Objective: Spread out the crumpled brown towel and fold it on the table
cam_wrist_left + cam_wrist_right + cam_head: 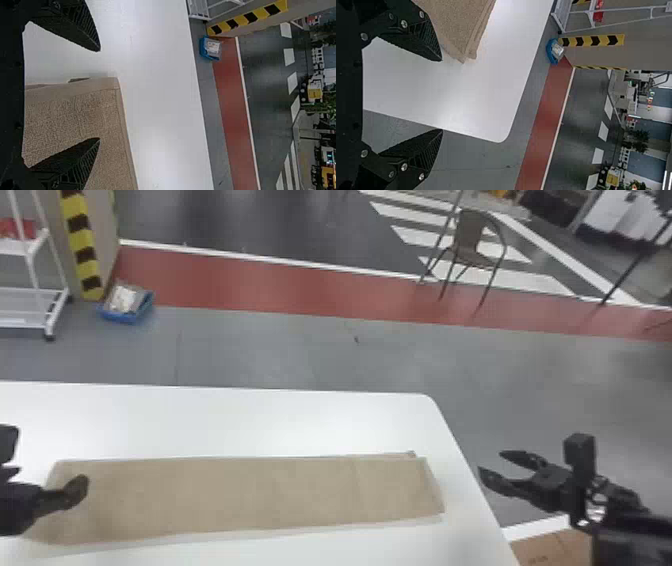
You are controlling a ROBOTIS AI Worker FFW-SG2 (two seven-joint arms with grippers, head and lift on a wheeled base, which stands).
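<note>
Brown cloth lies flat across the white, round-cornered bench (225, 415): it is the rectangular woven towel (240, 495), folded into a long, narrow strip, its length running from the robot's left to its right. The layers sit slightly out of line at the right end, where a small corner pokes out along the far side, and a lower layer shows along part of the near edge. A faint line crosses the strip not far from that right end. In the head view, the black left gripper (52, 476) is over the towel's left end, its jaws apart. The left wrist view shows one jaw over the cloth and the other over bare bench, with open space between them; whether the lower one touches the fabric, I cannot tell. The black right gripper (491, 462) is off to the right by the bench's side edge, clear of the towel, its jaws apart too. The right wrist view has one jaw over the bench near the towel's corner and the other over the grey floor (310, 350). Beyond the bench, a blue open crate (127, 315) with pale contents sits on the floor beside a yellow-and-black striped strip (80, 240), and a brown chair with thin legs (470, 237) is farther off to the right.
</note>
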